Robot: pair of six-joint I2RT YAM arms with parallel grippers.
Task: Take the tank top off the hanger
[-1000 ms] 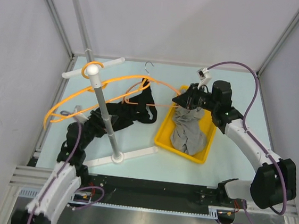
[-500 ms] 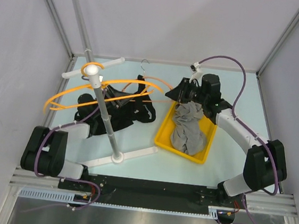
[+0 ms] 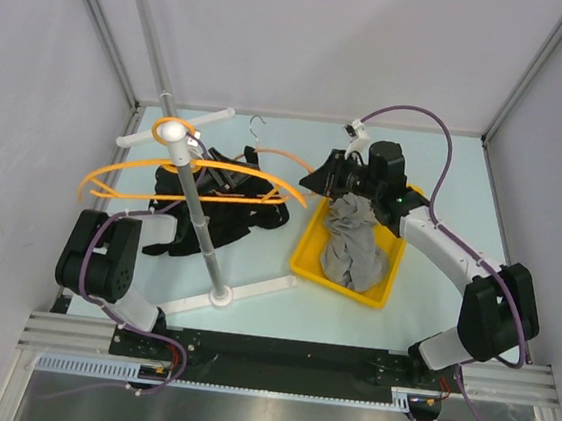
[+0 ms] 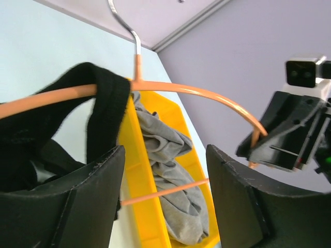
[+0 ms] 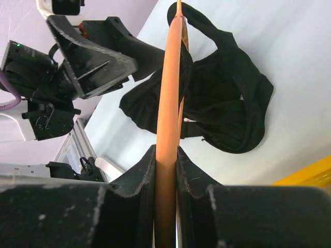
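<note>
My right gripper (image 5: pixel 165 163) is clamped on the hanger (image 5: pixel 168 88). Both fingers (image 5: pixel 137 178) pinch the orange rod tight near the end of one shoulder arm, and the rod runs straight out ahead of the hand. Out beyond my fingertips the tank top (image 5: pixel 227 98) hangs on that rod. A black strap loops over it at the far end, and the rest of the fabric sags below onto the pale table (image 5: pixel 289 62). Seen from above, the yellow bin (image 3: pixel 309 246) sits just under and behind this hand, with a grey cloth (image 3: pixel 353 243) heaped in it. My left gripper (image 4: pixel 165 152) is spread wide and grasps nothing. Black fabric lies along its left finger, though I cannot tell whether the two touch. Just ahead of that finger a strap drapes over the hanger's other arm, left of the neck and the metal hook (image 4: pixel 137 44). Further ahead, between my fingers, the hanger's thin lower bar crosses in front of the bin. Off to the right, my other hand holds the hanger's tip. From above, the stand (image 3: pixel 200 217) and the black fabric largely hide my left hand.
</note>
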